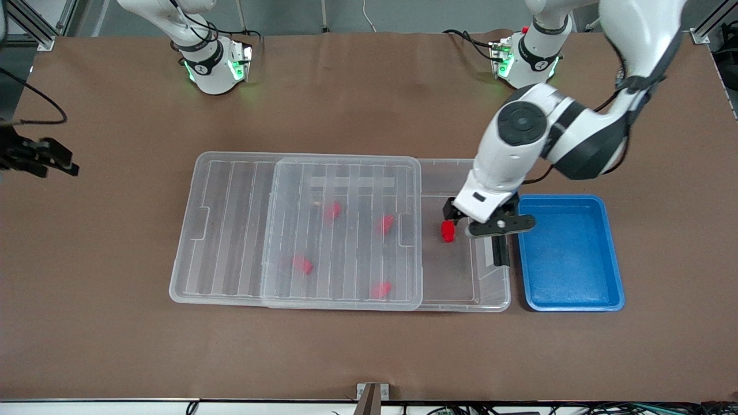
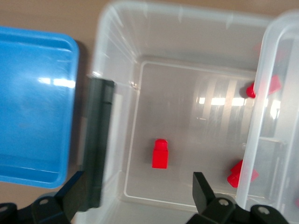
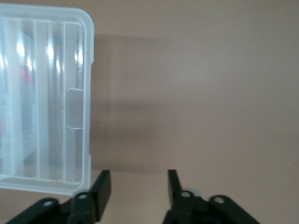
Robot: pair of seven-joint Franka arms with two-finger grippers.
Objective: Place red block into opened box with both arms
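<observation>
right gripper (image 1: 55, 161) out over bare table at the right arm's end, fingers apart with nothing between. box (image 1: 493, 300) in the middle, lid (image 1: 230, 230) slid toward the right arm's end. red block (image 1: 447, 231) lying in the uncovered part. left gripper (image 2: 140, 196) above it, wide open and empty. blue tray (image 1: 571, 253) just beside the box.

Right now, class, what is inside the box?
One red block lies on the box's bare floor below the open left gripper. Four more blocks show blurred under the slid-back lid; anything else there is hidden.
</observation>
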